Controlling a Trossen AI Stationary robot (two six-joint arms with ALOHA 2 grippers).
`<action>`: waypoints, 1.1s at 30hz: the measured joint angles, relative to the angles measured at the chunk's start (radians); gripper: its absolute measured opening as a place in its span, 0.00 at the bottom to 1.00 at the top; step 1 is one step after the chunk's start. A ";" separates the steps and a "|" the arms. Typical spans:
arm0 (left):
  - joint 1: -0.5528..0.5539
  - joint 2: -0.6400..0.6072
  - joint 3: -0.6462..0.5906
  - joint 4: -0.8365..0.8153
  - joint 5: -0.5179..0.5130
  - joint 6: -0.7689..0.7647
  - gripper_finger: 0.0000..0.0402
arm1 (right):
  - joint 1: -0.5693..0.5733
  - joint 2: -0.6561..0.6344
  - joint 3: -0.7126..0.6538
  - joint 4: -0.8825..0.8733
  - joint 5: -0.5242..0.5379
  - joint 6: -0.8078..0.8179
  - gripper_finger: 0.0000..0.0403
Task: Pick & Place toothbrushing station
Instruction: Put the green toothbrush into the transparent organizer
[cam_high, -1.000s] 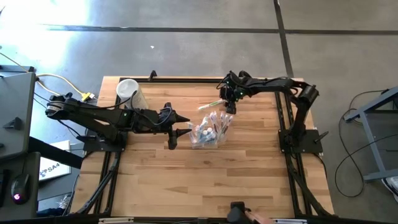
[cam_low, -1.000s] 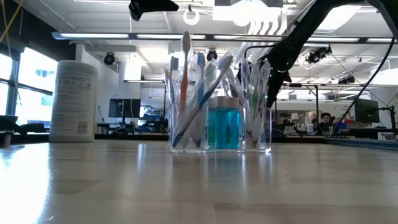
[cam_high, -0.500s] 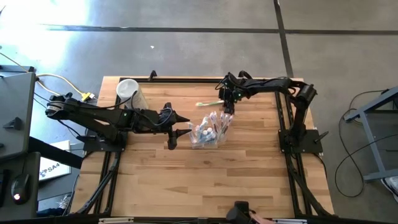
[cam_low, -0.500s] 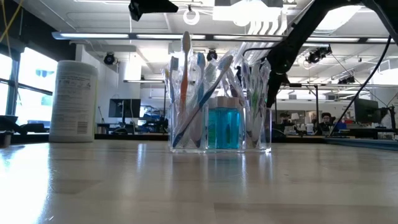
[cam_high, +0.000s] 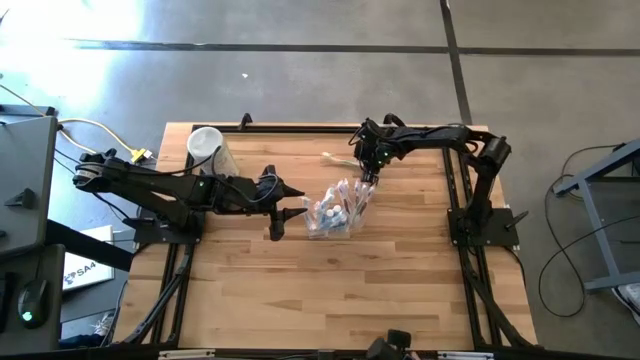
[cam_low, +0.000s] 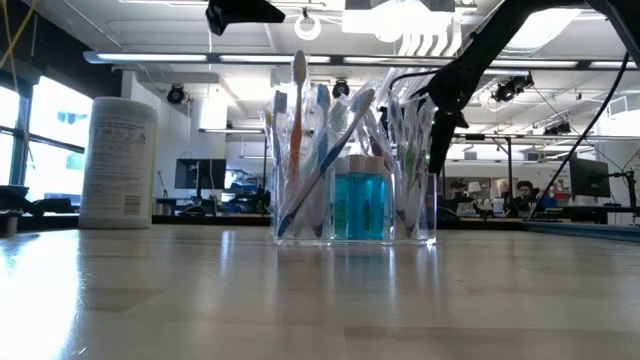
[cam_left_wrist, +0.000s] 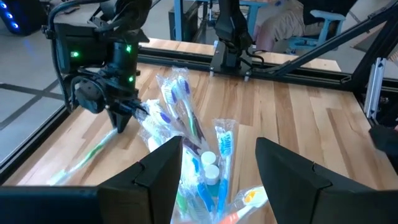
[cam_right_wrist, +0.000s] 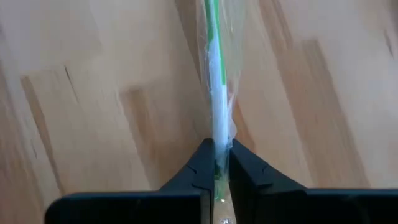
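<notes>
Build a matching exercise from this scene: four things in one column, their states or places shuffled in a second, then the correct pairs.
Things:
1. right gripper
2. left gripper
3. white tub
4. toothbrushing station

States or places:
A. stands at the table's far left corner
B. shut on a wrapped green toothbrush
C. open, waiting beside the station
D. clear holder full of brushes, mid-table

Pairs: 1-B, 2-C, 3-A, 4-D

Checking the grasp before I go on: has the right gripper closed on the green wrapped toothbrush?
Yes, the right gripper is pinched shut on the green wrapped toothbrush.
</notes>
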 joint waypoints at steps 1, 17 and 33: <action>0.000 0.000 0.000 -0.002 0.000 0.000 0.49 | 0.001 -0.009 -0.001 -0.017 0.009 0.021 0.04; 0.000 0.000 0.000 -0.040 0.000 -0.002 0.49 | 0.075 -0.463 -0.011 -0.284 0.271 0.232 0.04; 0.000 0.024 0.000 0.182 0.007 0.107 0.49 | 0.472 -0.970 -0.016 -0.268 0.217 0.405 0.04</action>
